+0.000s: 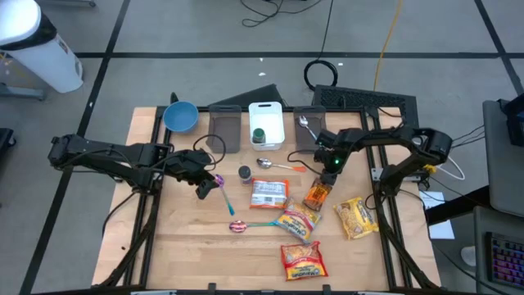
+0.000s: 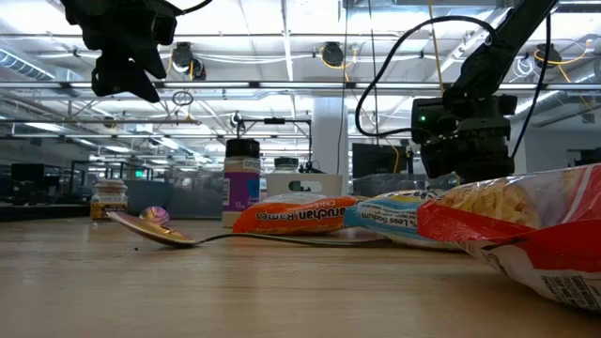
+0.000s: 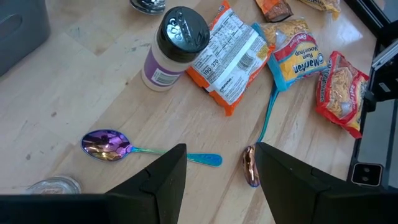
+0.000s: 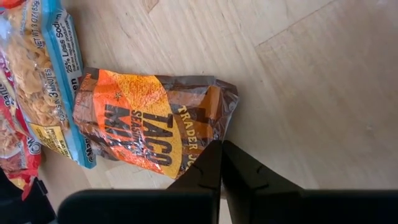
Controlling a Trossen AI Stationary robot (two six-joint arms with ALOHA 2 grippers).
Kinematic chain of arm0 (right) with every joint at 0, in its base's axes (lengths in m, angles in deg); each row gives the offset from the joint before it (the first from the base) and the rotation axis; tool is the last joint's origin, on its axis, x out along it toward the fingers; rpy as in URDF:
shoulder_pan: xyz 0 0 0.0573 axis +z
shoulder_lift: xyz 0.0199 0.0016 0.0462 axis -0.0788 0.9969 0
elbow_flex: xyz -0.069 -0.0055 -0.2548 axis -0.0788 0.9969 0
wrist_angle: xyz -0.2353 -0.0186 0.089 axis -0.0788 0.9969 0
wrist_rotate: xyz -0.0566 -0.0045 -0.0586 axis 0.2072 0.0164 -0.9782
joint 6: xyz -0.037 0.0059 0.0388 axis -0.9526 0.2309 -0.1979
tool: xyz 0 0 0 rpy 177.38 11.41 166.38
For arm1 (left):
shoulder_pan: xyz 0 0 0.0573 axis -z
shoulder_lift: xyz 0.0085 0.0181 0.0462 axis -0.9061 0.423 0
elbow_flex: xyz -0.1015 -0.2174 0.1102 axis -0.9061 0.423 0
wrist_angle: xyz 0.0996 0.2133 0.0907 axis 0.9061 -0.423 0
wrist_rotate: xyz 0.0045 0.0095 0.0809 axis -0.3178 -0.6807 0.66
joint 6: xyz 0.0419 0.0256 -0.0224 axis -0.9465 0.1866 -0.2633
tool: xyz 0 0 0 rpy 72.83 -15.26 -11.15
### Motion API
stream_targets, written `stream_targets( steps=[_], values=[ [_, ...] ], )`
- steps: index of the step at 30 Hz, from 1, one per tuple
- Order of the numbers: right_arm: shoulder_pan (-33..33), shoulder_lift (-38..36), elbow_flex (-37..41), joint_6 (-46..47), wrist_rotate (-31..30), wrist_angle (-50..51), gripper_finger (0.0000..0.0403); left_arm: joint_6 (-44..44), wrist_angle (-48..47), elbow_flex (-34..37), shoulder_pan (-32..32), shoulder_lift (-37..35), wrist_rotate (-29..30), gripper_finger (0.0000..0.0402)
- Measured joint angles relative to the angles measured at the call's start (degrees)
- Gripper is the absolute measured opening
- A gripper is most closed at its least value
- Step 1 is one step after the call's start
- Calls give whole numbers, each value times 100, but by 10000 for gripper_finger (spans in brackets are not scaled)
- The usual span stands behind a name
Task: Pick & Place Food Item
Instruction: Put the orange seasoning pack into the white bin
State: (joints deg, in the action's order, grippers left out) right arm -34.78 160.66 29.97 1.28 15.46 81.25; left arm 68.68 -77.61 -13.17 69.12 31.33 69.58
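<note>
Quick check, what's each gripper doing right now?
Left gripper: open, holding nothing, above the spoons.
Right gripper: shut, at the edge of the taco seasoning packet.

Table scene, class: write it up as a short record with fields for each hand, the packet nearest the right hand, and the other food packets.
left hand: open, above the iridescent spoons, holding nothing
right hand: shut, at the edge of the taco seasoning packet; whether it pinches the packet, cannot tell
taco seasoning packet: lying flat on the wooden table
other food: four noodle packets near the table's middle and right
spice jar: upright, black lid
</note>
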Motion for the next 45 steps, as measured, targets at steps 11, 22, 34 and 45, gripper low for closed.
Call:
stream_targets(
  steps=[11, 22, 34, 45],
  values=[
    [0, -980, 0, 237, -10, 184, 0, -161, 0, 0, -78, 0, 15, 200],
    [0, -1479, -465, 152, -83, 1278, 0, -471, 5, 0, -437, -1, -4, 200],
    [-2, -1242, -2240, -630, -871, 2800, 0, -684, 7, 0, -606, 0, -10, 200],
    [-2, -383, -3735, -1309, -1228, 3874, 0, -800, 7, 0, -606, -2, -11, 200]
  ],
)
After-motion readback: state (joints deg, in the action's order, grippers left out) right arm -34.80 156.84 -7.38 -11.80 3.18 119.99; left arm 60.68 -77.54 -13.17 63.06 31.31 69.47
